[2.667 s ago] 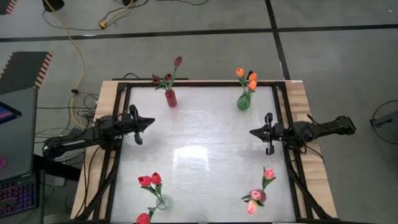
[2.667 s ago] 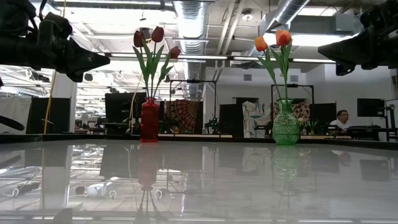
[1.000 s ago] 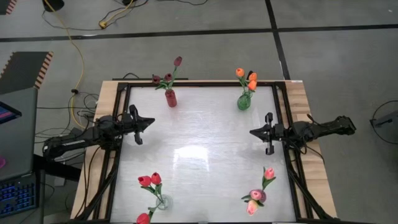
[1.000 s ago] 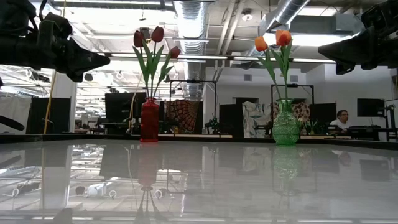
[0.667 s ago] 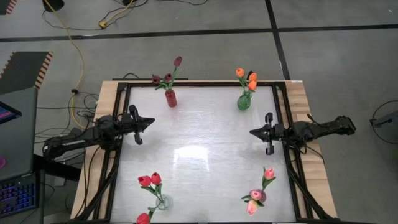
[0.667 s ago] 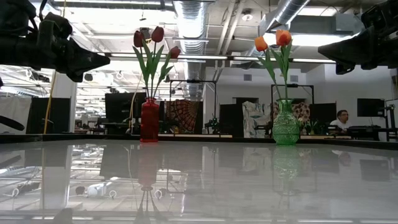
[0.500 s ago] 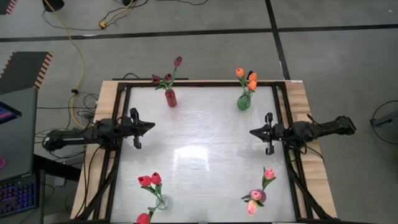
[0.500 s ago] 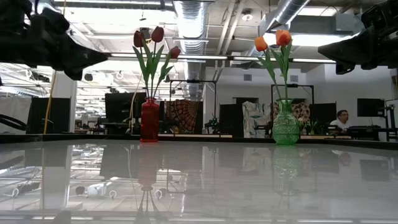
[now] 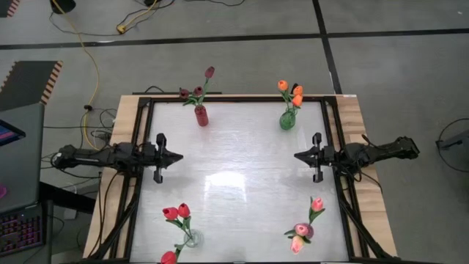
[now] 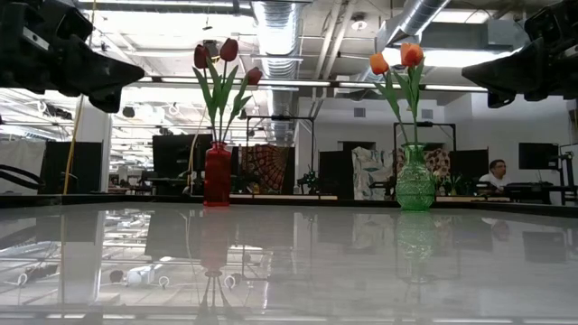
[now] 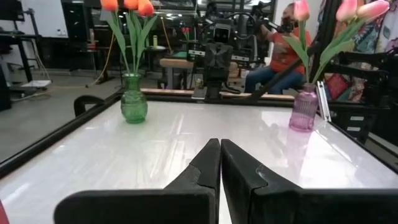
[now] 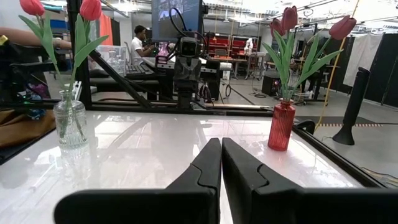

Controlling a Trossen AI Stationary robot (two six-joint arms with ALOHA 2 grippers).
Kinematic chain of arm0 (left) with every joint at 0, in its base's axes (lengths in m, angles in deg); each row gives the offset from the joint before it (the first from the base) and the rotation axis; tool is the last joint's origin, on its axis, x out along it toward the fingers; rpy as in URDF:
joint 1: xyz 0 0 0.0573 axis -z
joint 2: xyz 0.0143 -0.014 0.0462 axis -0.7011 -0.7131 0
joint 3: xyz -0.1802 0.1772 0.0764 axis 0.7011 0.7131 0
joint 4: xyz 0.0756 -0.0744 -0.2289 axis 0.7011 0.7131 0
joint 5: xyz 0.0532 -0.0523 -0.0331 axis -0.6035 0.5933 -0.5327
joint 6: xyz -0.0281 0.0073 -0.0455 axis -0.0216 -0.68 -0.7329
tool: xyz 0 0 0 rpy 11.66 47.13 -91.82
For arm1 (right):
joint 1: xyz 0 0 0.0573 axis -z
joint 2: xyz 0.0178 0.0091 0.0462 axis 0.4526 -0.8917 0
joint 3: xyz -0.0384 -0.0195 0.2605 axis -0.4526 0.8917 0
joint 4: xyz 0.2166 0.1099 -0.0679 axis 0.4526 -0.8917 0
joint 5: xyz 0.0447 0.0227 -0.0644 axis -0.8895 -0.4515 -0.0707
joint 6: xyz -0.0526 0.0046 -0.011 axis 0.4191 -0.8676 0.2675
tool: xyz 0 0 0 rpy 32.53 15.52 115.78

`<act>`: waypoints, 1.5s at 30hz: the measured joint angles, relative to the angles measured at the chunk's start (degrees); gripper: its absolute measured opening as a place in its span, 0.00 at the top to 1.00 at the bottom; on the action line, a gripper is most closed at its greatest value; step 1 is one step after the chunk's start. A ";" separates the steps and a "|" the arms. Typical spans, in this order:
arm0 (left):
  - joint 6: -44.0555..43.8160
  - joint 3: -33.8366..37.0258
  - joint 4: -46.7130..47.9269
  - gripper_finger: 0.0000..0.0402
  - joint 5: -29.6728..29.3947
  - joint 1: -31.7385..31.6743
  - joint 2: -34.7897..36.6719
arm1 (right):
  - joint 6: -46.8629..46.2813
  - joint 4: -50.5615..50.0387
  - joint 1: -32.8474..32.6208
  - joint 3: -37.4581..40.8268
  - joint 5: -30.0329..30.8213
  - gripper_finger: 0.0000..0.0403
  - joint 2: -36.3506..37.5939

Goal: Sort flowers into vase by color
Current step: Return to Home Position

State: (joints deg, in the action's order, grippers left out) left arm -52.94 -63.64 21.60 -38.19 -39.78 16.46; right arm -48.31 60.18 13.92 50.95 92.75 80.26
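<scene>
Four vases stand near the table's corners, and tulip stems stick into each. The red vase (image 9: pixel 201 115) at far left holds maroon tulips (image 9: pixel 209 72). The green vase (image 9: pixel 287 119) at far right holds orange tulips (image 9: pixel 296 91). The clear vase (image 9: pixel 190 238) at near left holds red tulips (image 9: pixel 176 212). The pink vase (image 9: pixel 303 231) at near right holds pink tulips (image 9: pixel 316 204). My left gripper (image 9: pixel 179 155) hovers shut by the left edge, pointing right. My right gripper (image 9: pixel 297 155) hovers shut by the right edge, pointing left. Each wrist view shows shut fingertips, the left (image 11: pixel 220 146) and the right (image 12: pixel 221 144).
A black frame (image 9: pixel 234 99) runs around the glossy white tabletop (image 9: pixel 238 176), whose middle lies between the two grippers. Cables (image 9: pixel 80 44) lie on the floor beyond the far edge. A person (image 12: pixel 142 38) sits at a desk in the room behind.
My left arm has swung toward the table's near edge and straightened. Its gripper, earlier slanted toward the far right, now points level to the right and sits a little nearer the near edge. It has stayed shut. The vases and flowers have not moved.
</scene>
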 joint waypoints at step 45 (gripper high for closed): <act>0.00 -0.15 0.16 1.00 -0.17 -6.60 0.31 | 0.00 0.00 0.00 -0.02 -0.02 0.89 0.00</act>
State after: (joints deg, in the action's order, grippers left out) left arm -52.94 -63.79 21.76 -38.37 -46.38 16.77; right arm -48.31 60.18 13.92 50.93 92.73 80.26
